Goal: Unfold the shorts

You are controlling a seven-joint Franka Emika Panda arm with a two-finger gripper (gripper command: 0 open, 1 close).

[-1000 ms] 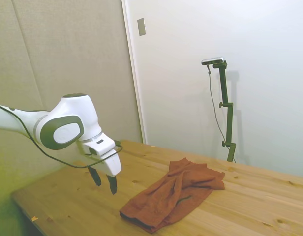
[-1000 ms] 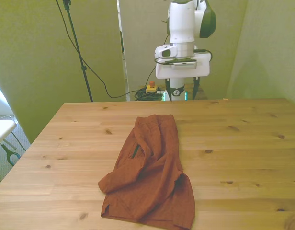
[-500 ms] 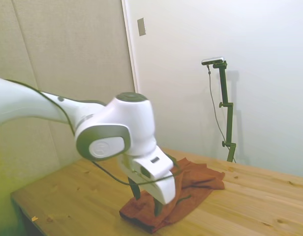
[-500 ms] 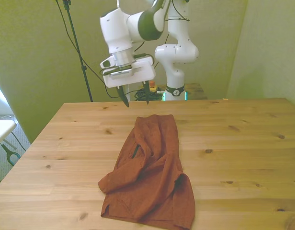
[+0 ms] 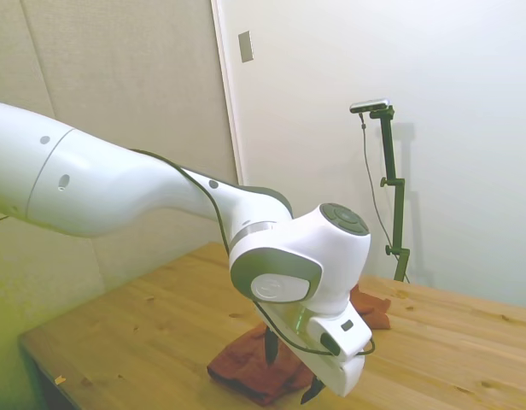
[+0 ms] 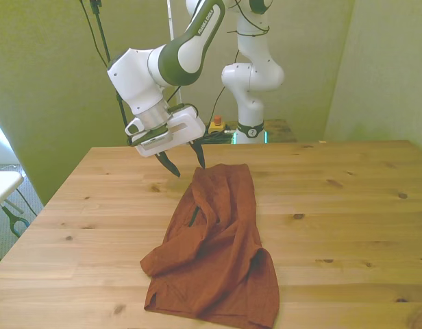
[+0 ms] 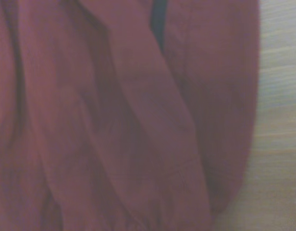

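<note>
One pair of rust-brown shorts (image 6: 214,250) lies crumpled on the wooden table (image 6: 348,226), folded over on itself in long wrinkles, with a short dark pocket slit (image 6: 193,217) showing on the side toward the front view's left. The garment runs from a narrower end on the far half of the table to a wider, bunched end close to the near edge.

The gripper (image 6: 184,164) hangs above the table just beside the shorts' narrow far end, on the front view's left of it. Its two dark fingers (image 6: 171,165) point down and stand apart with a clear gap between them, holding nothing; the fingertip nearer the shorts is over the cloth's edge, and whether it touches cannot be told. In the side view the white arm (image 5: 118,184) crosses in front of the shorts (image 5: 246,367), hiding most of them, and the gripper (image 5: 290,369) sits low over the cloth.

The wrist view is blurred and nearly filled by the shorts (image 7: 114,125), their folds running lengthwise, with the dark slit (image 7: 159,19) at one edge and a strip of bare table (image 7: 280,120) alongside.
</note>
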